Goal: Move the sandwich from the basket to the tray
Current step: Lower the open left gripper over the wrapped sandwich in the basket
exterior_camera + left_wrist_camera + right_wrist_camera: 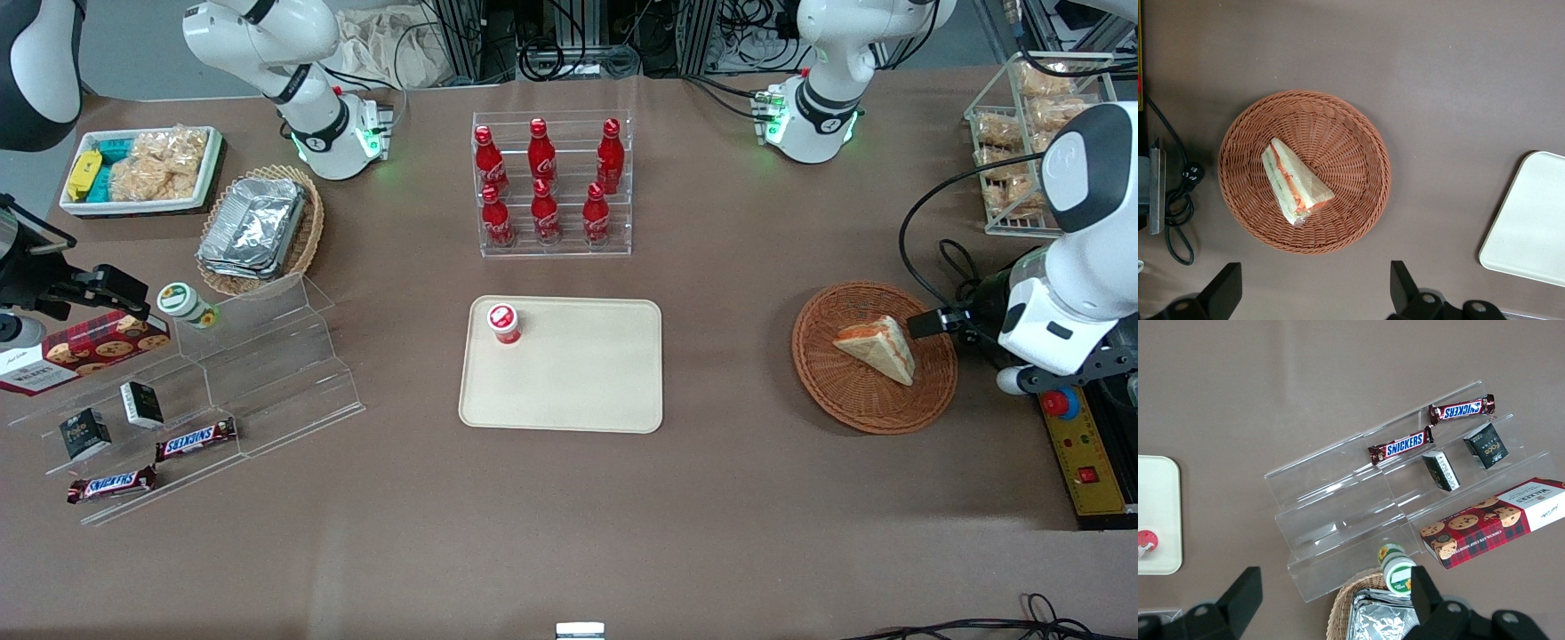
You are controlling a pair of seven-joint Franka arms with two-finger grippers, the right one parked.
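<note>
The sandwich [1295,183] sits loose in the basket [1358,127], toward the working arm's end of the surface and well apart from the tray [569,391]. The gripper [1313,297] hangs above the basket's edge with its jaws spread wide and nothing in them.

My take: centre over the wedge first, then turn the wrist so the fingers [1221,293] close across the flat bread faces, not the pointed ends. Go gentle, soft bread squashes. The tray already has a small red-capped cup [504,323] near one corner, so aim for the bare middle.
</note>
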